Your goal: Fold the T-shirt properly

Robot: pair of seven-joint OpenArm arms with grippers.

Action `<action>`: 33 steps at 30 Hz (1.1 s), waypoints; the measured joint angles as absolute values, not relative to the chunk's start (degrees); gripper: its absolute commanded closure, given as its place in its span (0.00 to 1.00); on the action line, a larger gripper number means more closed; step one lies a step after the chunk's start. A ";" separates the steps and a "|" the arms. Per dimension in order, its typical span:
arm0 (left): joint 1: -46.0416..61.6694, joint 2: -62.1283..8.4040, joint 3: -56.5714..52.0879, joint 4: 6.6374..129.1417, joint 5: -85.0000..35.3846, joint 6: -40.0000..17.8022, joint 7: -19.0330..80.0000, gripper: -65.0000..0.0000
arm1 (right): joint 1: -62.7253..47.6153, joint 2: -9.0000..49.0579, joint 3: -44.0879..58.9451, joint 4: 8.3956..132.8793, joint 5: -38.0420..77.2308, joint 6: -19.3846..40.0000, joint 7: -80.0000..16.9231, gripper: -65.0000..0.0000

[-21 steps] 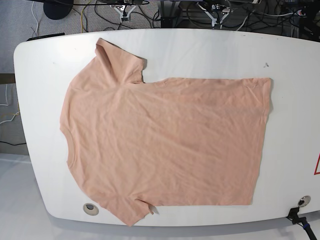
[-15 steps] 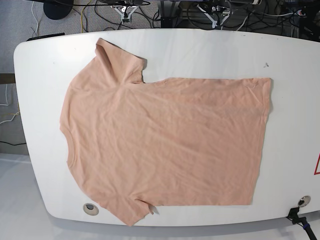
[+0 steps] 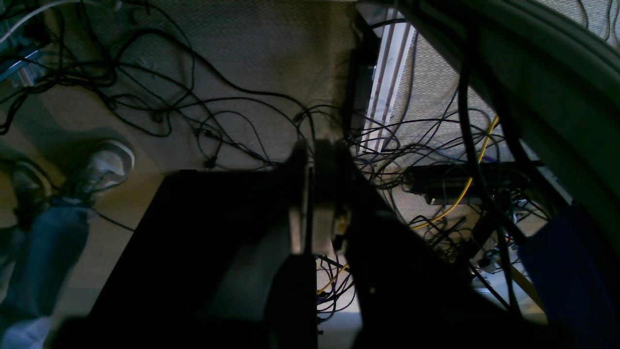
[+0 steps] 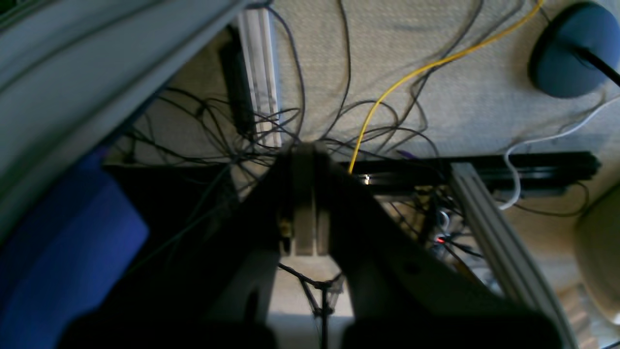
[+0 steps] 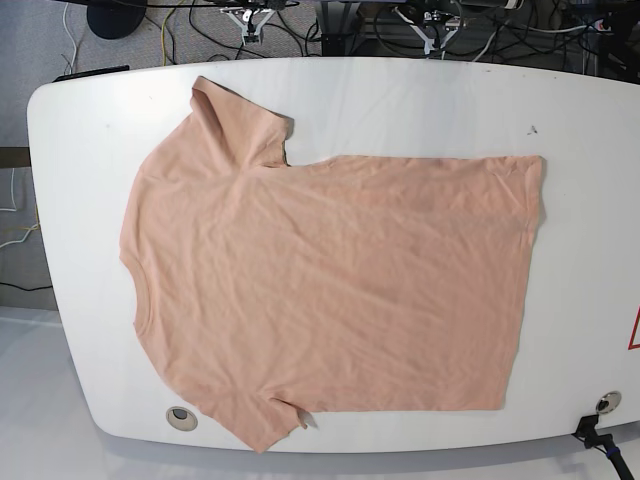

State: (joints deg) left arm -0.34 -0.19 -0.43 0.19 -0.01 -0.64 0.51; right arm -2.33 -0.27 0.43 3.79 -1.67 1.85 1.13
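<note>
The peach T-shirt (image 5: pixel 330 290) lies spread flat and lightly wrinkled on the white table (image 5: pixel 580 200), neck to the left, hem to the right, one sleeve at the far edge and one at the near edge. Both grippers hang beyond the table's far edge, clear of the cloth. My left gripper (image 5: pixel 435 38) is shut with nothing in it, and in the left wrist view its fingertips (image 3: pixel 310 150) press together above the floor cables. My right gripper (image 5: pixel 250 25) is likewise shut and empty, its fingertips (image 4: pixel 305 150) closed over the carpet.
Tangled cables (image 3: pixel 232 121) cover the floor behind the table, with a yellow cable (image 4: pixel 411 72) and an aluminium frame rail (image 4: pixel 489 232). A person's shoe (image 3: pixel 104 167) stands on the carpet. Two round holes (image 5: pixel 181 417) (image 5: pixel 607 402) sit near the table's front edge.
</note>
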 measured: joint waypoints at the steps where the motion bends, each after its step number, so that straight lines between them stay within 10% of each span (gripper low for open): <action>1: -0.34 -0.21 -0.40 0.21 -0.03 -0.64 0.60 0.99 | -3.07 -0.01 0.43 4.78 -1.69 2.83 1.32 1.00; 33: 5.93 -1.80 0.01 9.63 0.12 -1.50 -1.15 1.00 | -13.63 2.55 0.38 18.55 -2.98 2.76 3.44 1.00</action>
